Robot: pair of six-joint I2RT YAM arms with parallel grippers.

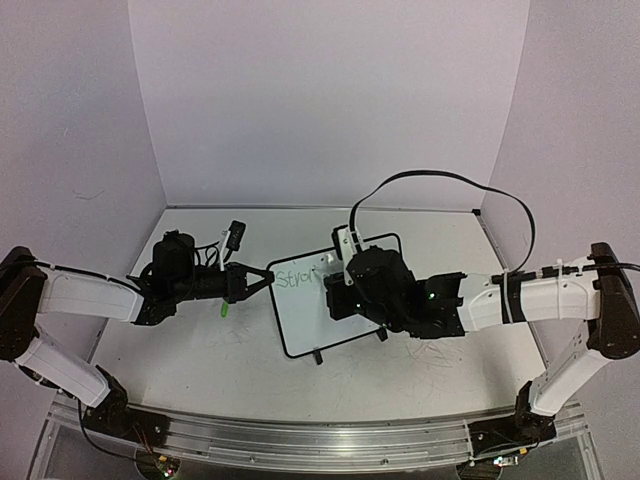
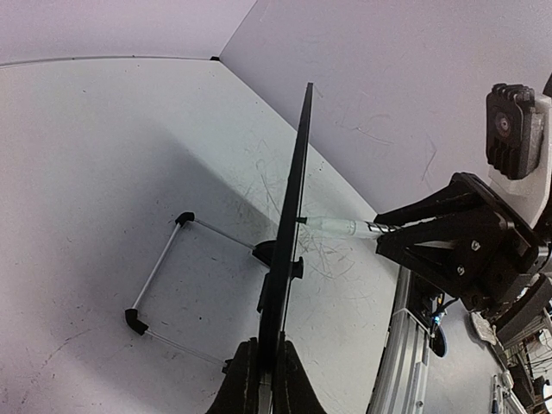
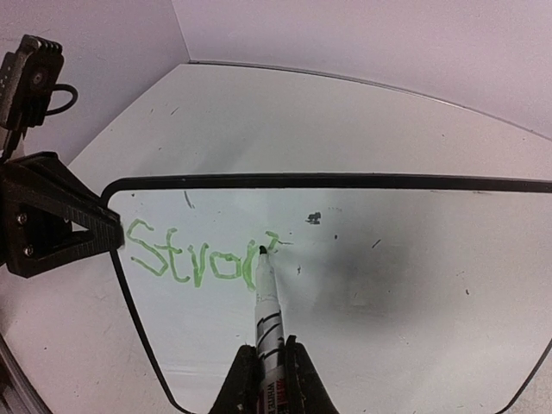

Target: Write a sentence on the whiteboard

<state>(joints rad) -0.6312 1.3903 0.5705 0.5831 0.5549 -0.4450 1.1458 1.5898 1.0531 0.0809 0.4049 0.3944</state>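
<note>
The whiteboard (image 1: 312, 318) stood tilted on the table (image 1: 190, 345), near the middle, between the two arms. The left gripper (image 1: 262, 279) was closed tight on the left edge of its black frame, one finger on each side of the board. The right gripper (image 3: 263, 366) was clamped on a marker (image 3: 266, 302), and the dark tip of the marker touched the white face of the board. The sentence (image 3: 197, 257) was in the upper left part of the board, in thin green letters that read about "Stron", and the tip was at the end of them. A few small dark specks were on the board to the right of the letters. Behind the board a wire stand (image 2: 159, 274) with black corners lay on the table.

The table was white and much scratched with grey marks. A small green thing (image 1: 225, 308) lay on it just below the left gripper. A metal rail (image 1: 320, 442) ran along the near edge. Plain pale walls (image 1: 330, 100) closed the table on three sides, and a black cable (image 1: 455, 180) made an arc above the right arm.
</note>
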